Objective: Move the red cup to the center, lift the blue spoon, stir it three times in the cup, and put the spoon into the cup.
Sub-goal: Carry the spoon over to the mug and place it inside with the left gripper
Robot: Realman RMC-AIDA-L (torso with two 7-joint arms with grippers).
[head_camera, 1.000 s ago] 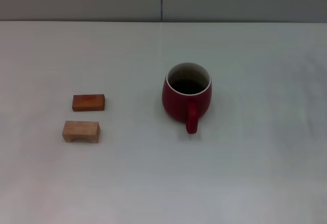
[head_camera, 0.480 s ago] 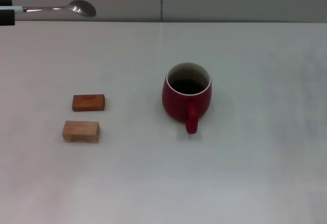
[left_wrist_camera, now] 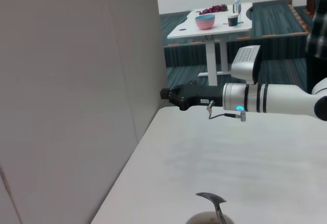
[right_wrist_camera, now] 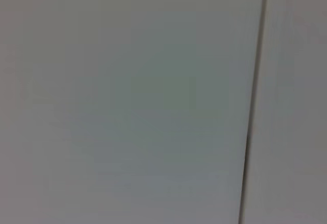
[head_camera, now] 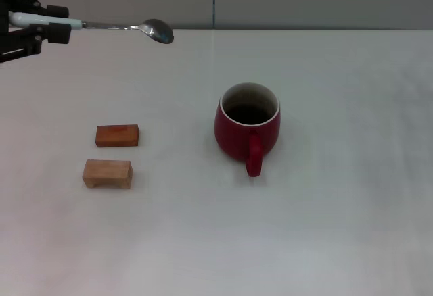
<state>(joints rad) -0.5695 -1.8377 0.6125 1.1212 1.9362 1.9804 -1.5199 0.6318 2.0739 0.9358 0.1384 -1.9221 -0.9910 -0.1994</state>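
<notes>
The left gripper (head_camera: 47,27) is seen at the far left above the counter (head_camera: 338,228), clamped on the blue spoon (head_camera: 101,25) — held level, bowl toward the red cup (head_camera: 247,126). The cup stands upright mid-counter, handle toward the robot. Two wooden blocks (head_camera: 111,154) lie to its left. The right gripper (left_wrist_camera: 171,95) is seen in the left wrist view — its state cannot be told.

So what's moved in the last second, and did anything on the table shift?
The left gripper has come into the head view from the left, carrying the blue spoon by its handle toward the red cup, bowl leading. The cup and both wooden blocks have not moved.
</notes>
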